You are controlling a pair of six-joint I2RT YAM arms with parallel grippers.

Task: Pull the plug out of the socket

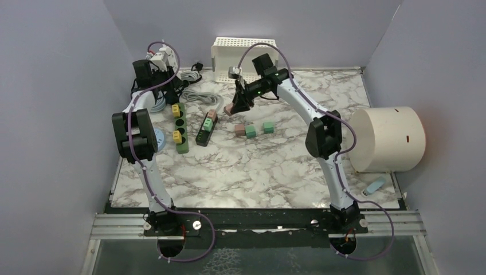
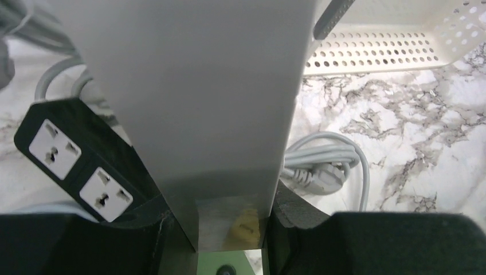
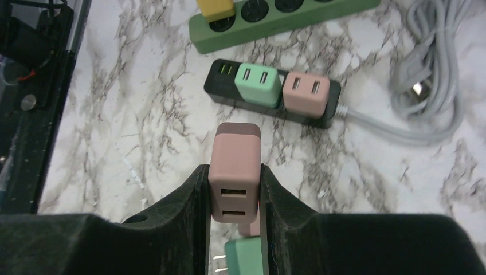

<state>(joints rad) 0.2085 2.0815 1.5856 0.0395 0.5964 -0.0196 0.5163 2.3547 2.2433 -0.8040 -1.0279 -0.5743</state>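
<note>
Lavender walls close in a marble table (image 1: 258,172), and your work sits toward its far half. The pink plug (image 3: 235,143) is out of its socket and clear of the black power strip (image 3: 218,89), held just off that strip's right side. Your right gripper (image 3: 234,177) is clamped on it, one finger on each flank. Two plugs sit in the strip: a seated green plug (image 3: 258,84) and, next to it, a seated pink plug (image 3: 306,94). Right of the strip, three loose plugs (image 1: 250,131) lie together on the marble. Left of it, lying alongside, is the green power strip (image 3: 286,20), which carries two yellow plugs (image 3: 215,8). Beyond the strip's far end lies a coiled grey cable (image 3: 430,74), and past that a white perforated basket (image 1: 243,54). Your left gripper (image 2: 229,220) is up at the back, far left of the strip, closed tight on a pale grey bar (image 2: 200,103); I cannot tell what that bar is. Below it lies a black socket bar (image 2: 74,166) with white faces. Well to the strip's right lies a cream cylinder (image 1: 390,139).
</note>
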